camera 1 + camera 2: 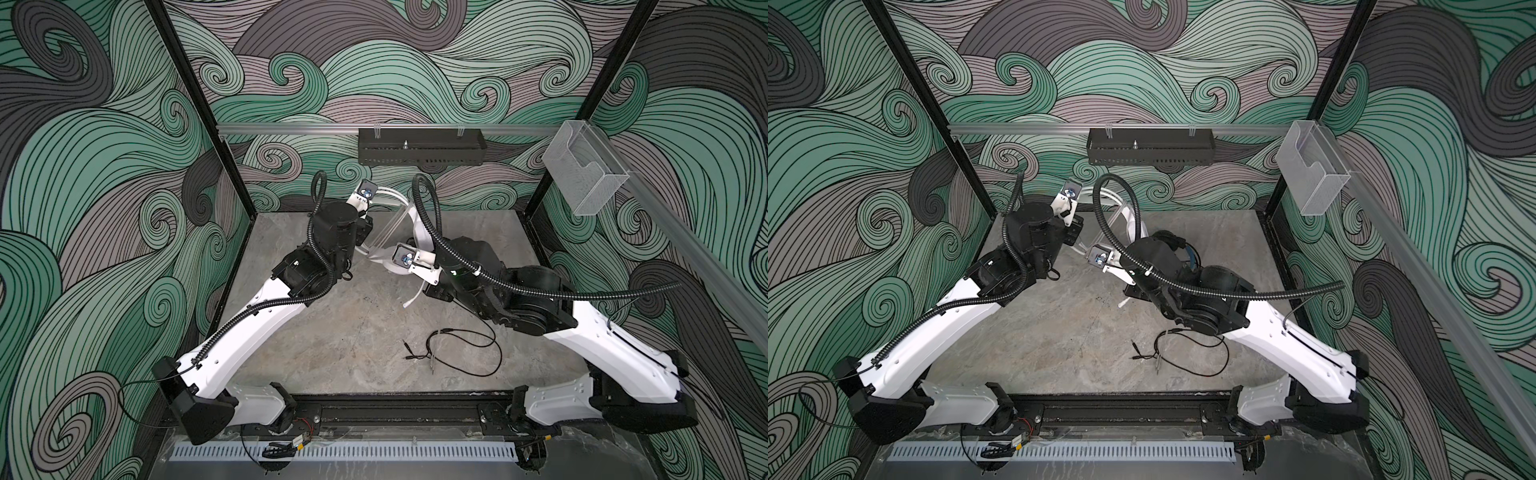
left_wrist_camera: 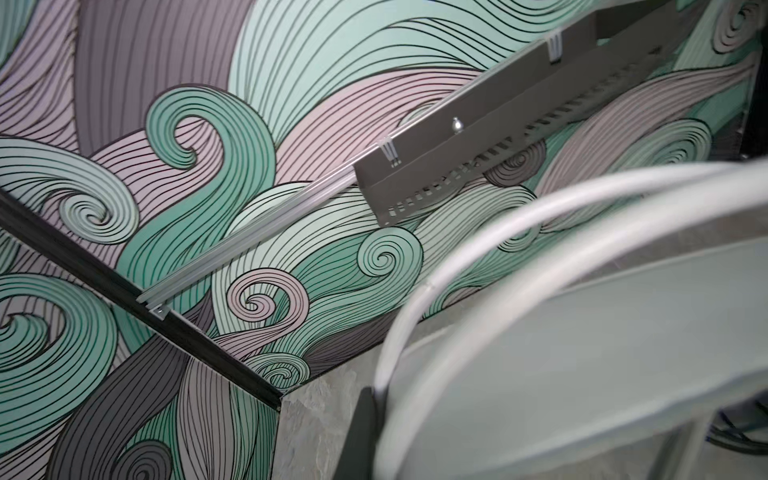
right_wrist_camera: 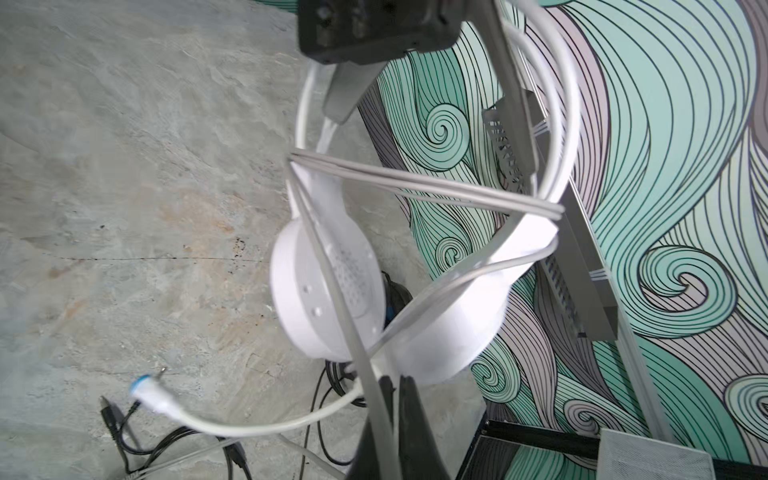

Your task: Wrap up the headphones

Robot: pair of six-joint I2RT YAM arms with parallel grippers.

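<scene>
At the right gripper [image 3: 397,399]: clamped shut on the pale thin cord [image 3: 415,183], near its free end with the white blue-ringed plug [image 3: 143,392]. At the left gripper [image 3: 334,112]: closed as well, pinching the band of the white plastic over-ear headset [image 3: 299,291], held in the air above the grey stone-look table [image 3: 124,208]. Several cord turns already across the band, so probably late in wrapping this one. Next: to lead the tail around once more, tight, then tuck the plug. Not yet wrapped: the black blue-lined over-ear headset [image 3: 397,289] behind, its thin black cord [image 1: 465,331] loose on the table.
</scene>
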